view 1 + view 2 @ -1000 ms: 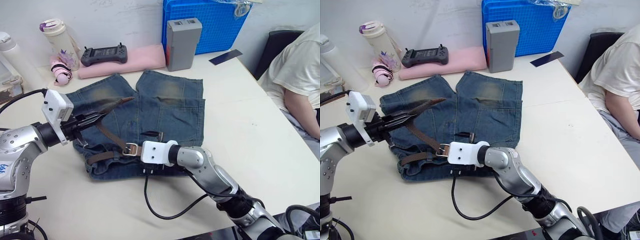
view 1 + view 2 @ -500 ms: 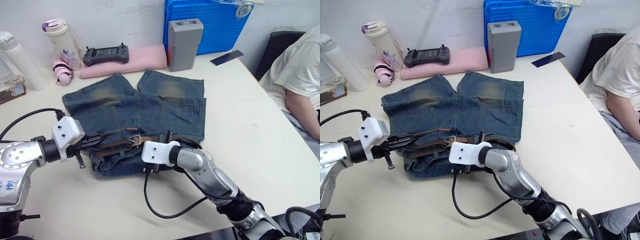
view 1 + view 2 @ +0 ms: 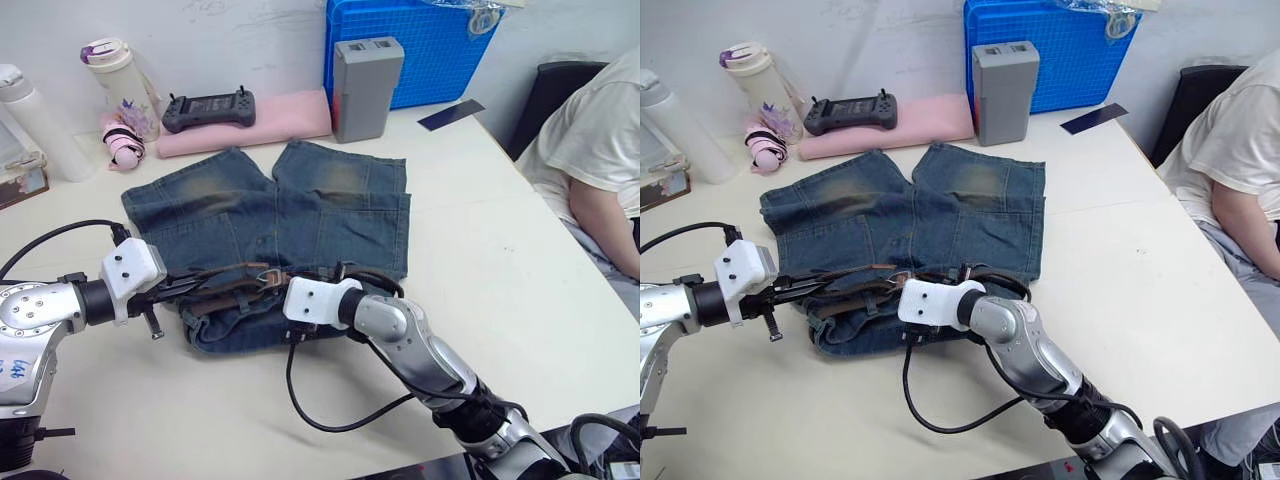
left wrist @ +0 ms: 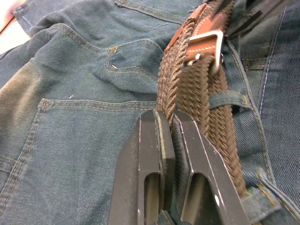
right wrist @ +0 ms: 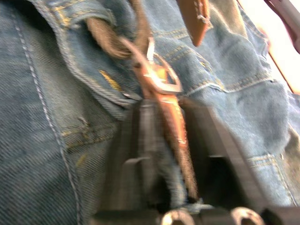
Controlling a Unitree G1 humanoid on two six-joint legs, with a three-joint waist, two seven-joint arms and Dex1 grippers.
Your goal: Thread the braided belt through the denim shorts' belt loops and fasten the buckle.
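The denim shorts (image 3: 290, 215) lay flat on the white worktop (image 3: 500, 240), waistband toward the robot, with the braided belt (image 3: 235, 285) running along that waistband. From the left, the left pincer (image 4: 169, 123) had its two black fingers pressed together on a fold of the woven strap, just short of the buckle (image 4: 209, 47), which sat with its silver frame against the brown leather end. A belt loop (image 4: 224, 99) crossed the strap right beside it. The right pincer (image 5: 165, 105) lay low on the waistband, its fingers only slightly open, with the leather end and a metal ring between them.

At the far edge stood a blue crate (image 3: 420, 50) whose contents I could not make out, a grey box (image 3: 362, 85) before it, a pink pad (image 3: 250, 125) carrying a black controller (image 3: 208, 108), and a lidded bottle (image 3: 115, 75). A person (image 3: 600, 150) sat at the right.
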